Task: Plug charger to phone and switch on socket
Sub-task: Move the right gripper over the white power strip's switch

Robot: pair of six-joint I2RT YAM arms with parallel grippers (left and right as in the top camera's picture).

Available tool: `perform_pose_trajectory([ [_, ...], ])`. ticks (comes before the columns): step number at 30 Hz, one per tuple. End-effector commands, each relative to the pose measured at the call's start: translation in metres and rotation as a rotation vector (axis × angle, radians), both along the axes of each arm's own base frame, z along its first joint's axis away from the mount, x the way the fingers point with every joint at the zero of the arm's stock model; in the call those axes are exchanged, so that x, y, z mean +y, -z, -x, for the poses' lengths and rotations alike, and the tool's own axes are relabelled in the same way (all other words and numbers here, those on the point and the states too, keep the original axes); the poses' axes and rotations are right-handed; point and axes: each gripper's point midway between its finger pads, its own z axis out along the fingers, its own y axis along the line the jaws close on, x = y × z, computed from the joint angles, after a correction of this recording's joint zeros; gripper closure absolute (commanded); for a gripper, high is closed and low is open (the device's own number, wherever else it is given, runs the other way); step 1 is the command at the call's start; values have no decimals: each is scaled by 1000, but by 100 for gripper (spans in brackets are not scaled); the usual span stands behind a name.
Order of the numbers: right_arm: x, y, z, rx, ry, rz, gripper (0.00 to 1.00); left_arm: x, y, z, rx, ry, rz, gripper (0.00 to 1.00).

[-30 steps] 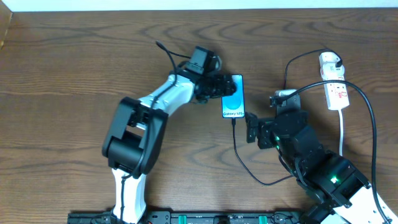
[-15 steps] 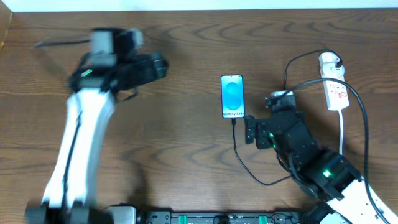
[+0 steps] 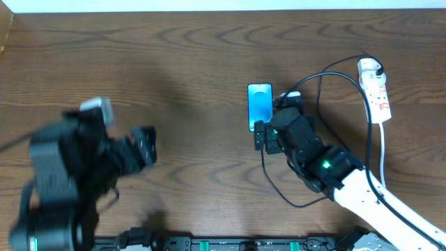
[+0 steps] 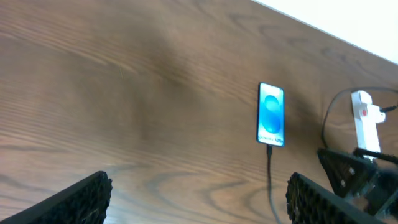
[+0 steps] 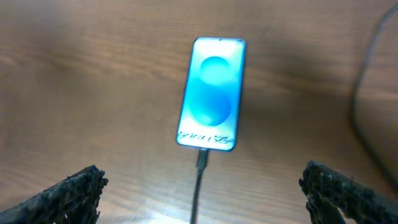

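The phone point(image 3: 260, 100) lies flat near the table's middle with its blue screen lit; it also shows in the left wrist view point(image 4: 271, 114) and the right wrist view point(image 5: 211, 93). The charger's black cable point(image 3: 266, 171) is plugged into the phone's lower end point(image 5: 202, 158) and loops right to a white adapter point(image 3: 369, 68) on the socket point(image 3: 378, 97). My right gripper point(image 3: 267, 138) is open and empty, hovering over the phone's lower end, with the cable between its fingers point(image 5: 205, 199). My left gripper point(image 3: 143, 148), blurred at lower left, is open and empty point(image 4: 199, 205).
The socket's white cord point(image 3: 383, 150) runs down toward the front right edge. The right arm point(image 4: 360, 177) shows at the lower right of the left wrist view. The table's far edge meets a white wall point(image 3: 223, 5).
My left arm has swung away from the phone to the lower left. My right gripper has moved up and left to the phone's lower end. Phone and cable have stayed put.
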Motion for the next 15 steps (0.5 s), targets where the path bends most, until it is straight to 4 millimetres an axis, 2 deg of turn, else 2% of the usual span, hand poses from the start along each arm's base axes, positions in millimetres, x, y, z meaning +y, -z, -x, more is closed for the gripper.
perform_pose_trajectory([
  [1,14,7,1,47,-33,-50,1,8,5,28,-76,5,-106,10],
  [4,14,18,-1,69,-28,-26,1,10,10,47,-130,1,-136,10],
  [5,13,22,-2,75,-23,-14,5,11,13,52,-140,-4,-140,10],
  [9,13,34,-3,102,-20,10,31,10,26,70,-127,-5,-141,10],
  [15,2,43,-11,120,25,21,78,8,64,107,81,-5,-125,10],
])
